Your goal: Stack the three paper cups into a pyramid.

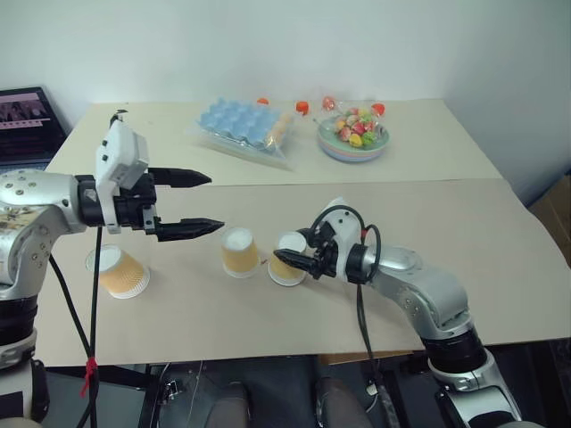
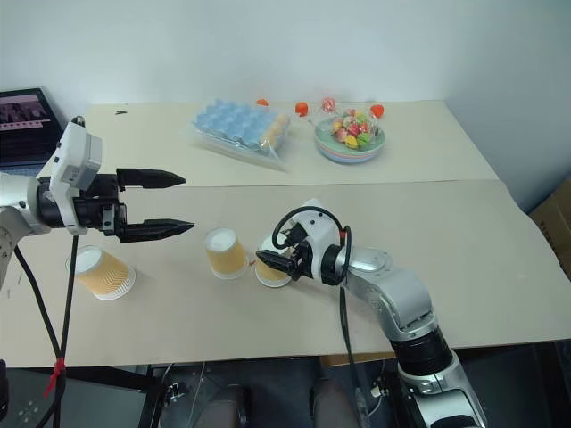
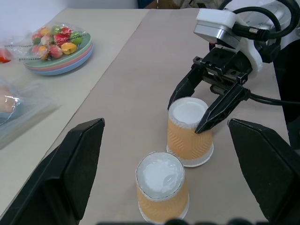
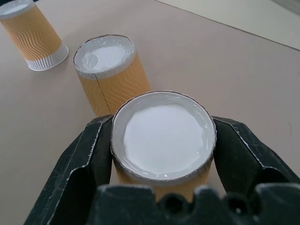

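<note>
A: Three paper cups, all upside down on the desk. Left cup (image 1: pixel 119 272) close to the left edge, near the front. Middle cup (image 1: pixel 240 252) a bit nearer the middle, standing alone.

B: And the third cup (image 4: pixel 161 140)?

A: Just beside the middle one, squeezed between the black fingers of the right tool (image 1: pixel 293 261).

B: The left tool (image 1: pixel 203 202)?

A: Up in the air above the desk, between left cup and middle cup, fingers wide apart, nothing inside.

B: No pyramid yet.
</note>
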### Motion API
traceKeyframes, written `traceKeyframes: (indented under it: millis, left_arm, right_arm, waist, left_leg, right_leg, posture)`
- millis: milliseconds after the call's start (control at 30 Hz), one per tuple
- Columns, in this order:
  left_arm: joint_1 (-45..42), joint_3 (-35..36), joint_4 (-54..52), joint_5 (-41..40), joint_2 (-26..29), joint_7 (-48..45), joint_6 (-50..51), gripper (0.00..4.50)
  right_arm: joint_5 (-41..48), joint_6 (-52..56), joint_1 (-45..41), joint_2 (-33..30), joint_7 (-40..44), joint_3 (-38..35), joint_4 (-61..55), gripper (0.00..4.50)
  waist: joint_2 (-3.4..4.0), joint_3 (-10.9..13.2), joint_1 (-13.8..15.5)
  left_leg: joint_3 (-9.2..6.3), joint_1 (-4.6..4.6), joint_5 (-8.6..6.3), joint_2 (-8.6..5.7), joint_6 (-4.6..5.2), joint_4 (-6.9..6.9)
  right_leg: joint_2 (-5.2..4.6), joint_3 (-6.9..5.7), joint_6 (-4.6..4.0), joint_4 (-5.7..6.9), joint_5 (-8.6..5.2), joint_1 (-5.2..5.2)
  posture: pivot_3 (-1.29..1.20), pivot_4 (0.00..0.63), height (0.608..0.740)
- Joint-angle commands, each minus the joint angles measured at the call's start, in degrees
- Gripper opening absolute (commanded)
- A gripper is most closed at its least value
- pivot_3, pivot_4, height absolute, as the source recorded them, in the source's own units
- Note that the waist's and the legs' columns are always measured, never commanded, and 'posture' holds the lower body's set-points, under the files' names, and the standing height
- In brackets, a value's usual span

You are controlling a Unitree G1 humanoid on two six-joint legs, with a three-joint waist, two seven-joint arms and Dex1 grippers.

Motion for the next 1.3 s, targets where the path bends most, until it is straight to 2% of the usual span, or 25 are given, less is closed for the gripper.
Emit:
traceKeyframes:
  millis: [33,433,500,533,567,733,867,967,1133,1300]
  left_arm:
    - [-0.1,1.5,-1.3,-1.0,0.1,0.3,-0.6,4.50]
    - [0.0,1.4,-2.7,-1.9,-0.1,1.7,-0.2,4.50]
    - [-0.1,1.2,-2.7,-1.9,-0.2,1.9,-0.2,4.50]
    - [-0.2,1.2,-2.7,-1.9,-0.3,1.9,-0.3,4.50]
    - [-0.2,1.1,-2.7,-2.0,-0.3,2.0,-0.3,4.50]
    - [-0.5,0.6,-2.3,-2.0,-0.6,2.1,-0.7,4.50]
    - [-0.8,0.0,-2.1,-1.8,-1.2,2.2,-1.0,4.50]
    - [-1.2,-0.6,-1.6,-1.6,-1.9,2.1,-1.4,4.50]
    - [-1.6,-1.0,-0.8,-1.3,-2.4,1.8,-1.8,4.50]
    - [-1.1,0.2,0.1,-1.1,-1.8,2.2,-1.8,4.50]
  right_arm:
    - [-1.1,-2.6,-1.3,1.4,0.3,0.8,0.2,2.87]
    - [-4.4,-5.4,-2.2,5.7,0.0,1.8,4.3,2.87]
    - [-4.3,-5.5,-2.3,5.8,0.6,2.0,4.3,3.83]
    - [-4.4,-5.6,-2.3,5.9,0.8,2.1,4.2,3.99]
    - [-4.4,-5.6,-2.3,5.8,1.0,2.2,4.1,4.42]
    - [-3.8,-4.8,-2.2,5.0,1.8,1.5,2.2,4.47]
    - [1.3,-0.2,-1.3,2.5,4.3,-1.4,-3.3,4.47]
    - [11.4,6.3,-0.6,-0.4,6.6,-9.9,-9.1,4.47]
    - [21.8,12.1,-0.3,-8.6,9.5,-21.2,-12.1,4.47]
    - [24.0,11.5,-0.8,-19.0,13.8,-26.7,-10.2,4.47]
  waist:
    - [0.00,0.0,0.0]
    - [0.00,0.0,-0.1]
    - [0.00,0.0,-0.1]
    - [0.00,0.0,-0.1]
    - [0.00,0.0,-0.1]
    - [0.00,0.0,0.0]
    - [0.00,0.0,0.0]
    - [-0.01,0.0,0.3]
    - [-0.03,0.0,0.2]
    - [-0.03,0.0,0.0]
  left_leg:
    - [0.00,0.00,0.00,0.00,0.00,0.00]
    - [-0.01,0.06,0.00,0.01,0.00,0.00]
    - [-0.01,0.06,0.00,0.01,0.00,0.00]
    - [0.00,0.06,0.00,0.01,0.00,0.00]
    - [0.00,0.06,0.00,0.01,0.00,0.00]
    - [-0.01,0.03,0.00,0.00,0.00,-0.01]
    - [-0.03,0.02,0.00,0.01,0.00,-0.01]
    - [-0.04,-0.01,0.00,-0.01,0.00,0.00]
    - [-0.05,0.05,0.00,0.01,0.00,0.00]
    - [0.01,0.05,0.00,0.00,0.00,-0.01]
  right_leg:
    - [0.00,-0.01,0.00,0.01,0.00,0.00]
    - [0.01,-0.01,0.00,0.03,0.00,0.02]
    - [0.00,-0.01,0.00,0.03,0.00,0.03]
    - [0.01,0.00,0.00,0.03,0.00,0.02]
    - [0.01,-0.01,0.00,0.03,0.00,0.01]
    - [0.00,-0.01,0.00,0.01,0.00,0.01]
    - [0.01,-0.03,0.00,0.01,0.00,0.00]
    - [-0.01,-0.03,0.00,0.00,0.00,0.01]
    - [-0.01,-0.05,0.00,-0.01,0.00,0.07]
    - [-0.01,0.00,0.00,-0.01,0.00,0.04]
  posture:
    - [0.00,0.150,0.740]
    - [0.00,0.150,0.740]
    - [0.00,0.150,0.740]
    - [0.00,0.150,0.740]
    - [0.00,0.150,0.740]
    - [0.00,0.150,0.740]
    - [0.00,0.150,0.740]
    - [0.00,0.150,0.740]
    - [0.00,0.150,0.740]
    - [0.00,0.150,0.740]
